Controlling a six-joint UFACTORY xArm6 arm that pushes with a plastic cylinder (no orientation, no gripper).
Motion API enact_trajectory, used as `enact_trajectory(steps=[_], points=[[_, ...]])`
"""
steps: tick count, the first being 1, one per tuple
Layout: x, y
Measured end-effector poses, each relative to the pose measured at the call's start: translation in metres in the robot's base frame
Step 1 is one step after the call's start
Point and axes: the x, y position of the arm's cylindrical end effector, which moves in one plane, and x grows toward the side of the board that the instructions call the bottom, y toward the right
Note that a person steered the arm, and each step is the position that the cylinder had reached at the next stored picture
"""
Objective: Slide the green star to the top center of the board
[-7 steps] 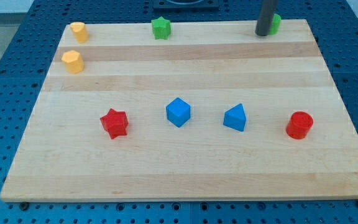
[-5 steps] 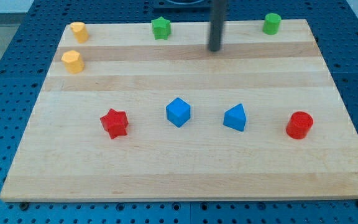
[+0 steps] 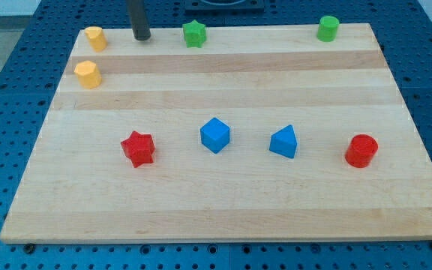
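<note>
The green star (image 3: 194, 34) sits near the board's top edge, left of the top centre. My tip (image 3: 141, 37) rests on the board to the star's left, a gap apart from it, between the star and the upper yellow block (image 3: 94, 37). A green cylinder (image 3: 327, 28) stands at the top right.
A second yellow block (image 3: 88, 74) lies below the upper one at the left edge. A red star (image 3: 138, 148), a blue cube (image 3: 215, 135), a blue wedge-like block (image 3: 283, 142) and a red cylinder (image 3: 361, 151) form a row across the middle of the wooden board (image 3: 223, 202).
My tip has swept left along the top of the board, from beside the green cylinder, past the green star, to the star's left. No block has moved.
</note>
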Motion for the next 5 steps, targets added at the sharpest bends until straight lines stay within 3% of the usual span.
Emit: enact_trajectory(steps=[3,5], points=[[-0.010,0.114],[-0.010,0.121]])
